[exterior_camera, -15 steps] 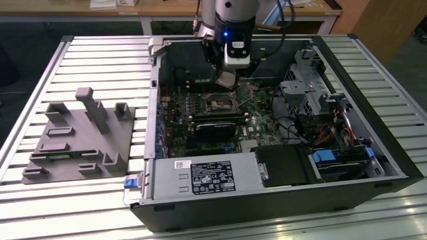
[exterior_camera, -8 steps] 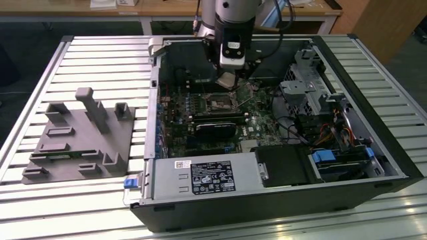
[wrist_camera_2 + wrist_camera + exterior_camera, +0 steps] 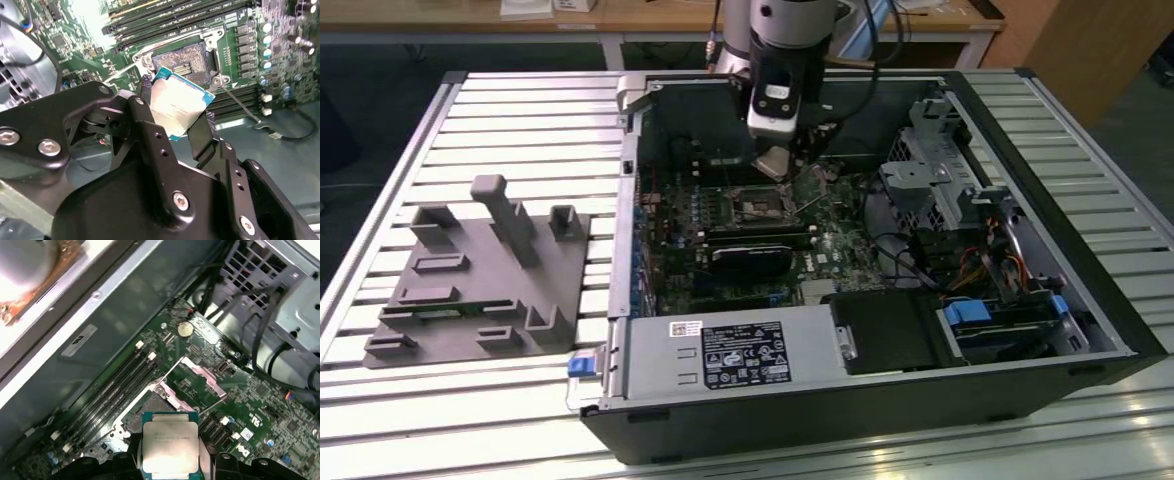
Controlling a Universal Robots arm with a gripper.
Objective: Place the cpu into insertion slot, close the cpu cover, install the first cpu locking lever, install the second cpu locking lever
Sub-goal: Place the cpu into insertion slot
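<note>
Pinching the light, stiff, fragile cpu (image 3: 180, 102) by opposite edges in the tool (image 3: 176, 109), above the insertion slot (image 3: 181, 60).

even room light; glare washes circuit board (image 3: 65, 45), cpu (image 3: 180, 102) in second wrist view; case (image 3: 854, 420) interior shadowed

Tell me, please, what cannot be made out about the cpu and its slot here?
- Lower corner of the cpu: second wrist view, behind the gripper.
- Near side of the insertion slot: first wrist view, behind the cpu.
- Gap between cpu and slot: exterior view, too small, partly behind the arm's wrist.
</note>
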